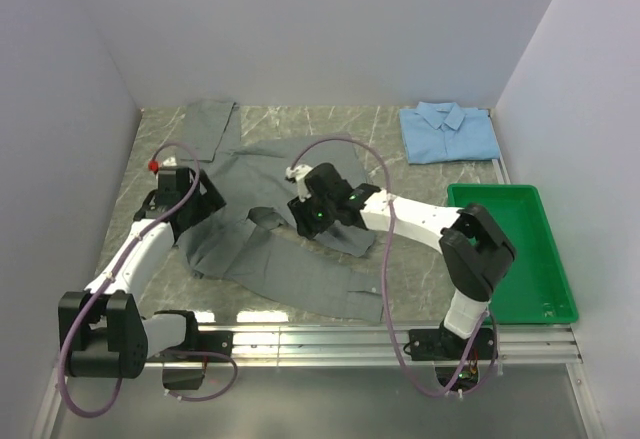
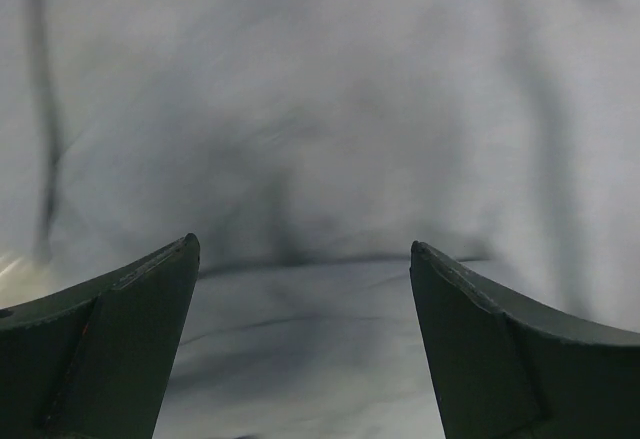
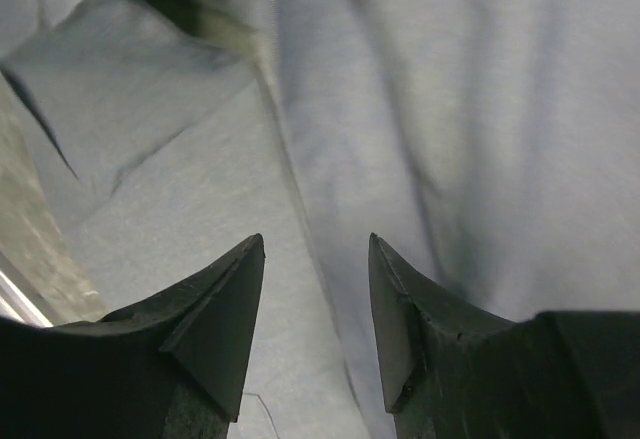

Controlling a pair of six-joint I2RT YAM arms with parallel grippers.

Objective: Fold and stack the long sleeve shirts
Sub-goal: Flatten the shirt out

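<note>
L arm [image 1: 140, 254] is reaching in from the near-left corner, w/ L gripper [image 1: 200, 202] hanging over the left edge of the grey shirt [image 1: 280, 259]. In the L wrist view its fingers [image 2: 110, 339] are standing wide apart w/ nothing btwn them. Grey cloth is filling the view beneath, a fold line running across just beyond the tips. Can't tell if the tips are touching the cloth.

Grey shirt is lying spread but rumpled across the left and middle of the table [image 1: 330, 124]. One sleeve is stretching toward the far-left corner and the other is trailing along the near edge. It's lying unfolded.

R arm [image 1: 420, 221] is bending in from the near right, w/ R gripper [image 1: 300, 211] sitting over the middle of the grey shirt. In the R wrist view its fingers [image 3: 200, 309] are standing apart w/ a narrow gap, gripping nothing. Cloth is lying below them: a flap at left, its edge running down toward the gap, and a strip of table showing at far left.

At the far-right corner the blue shirt [image 1: 450, 131] is lying folded, collar up, well apart from the grey one. Nearer, along the right side, a green tray [image 1: 530, 269] is sitting on the table just beside the R arm's elbow.
</note>
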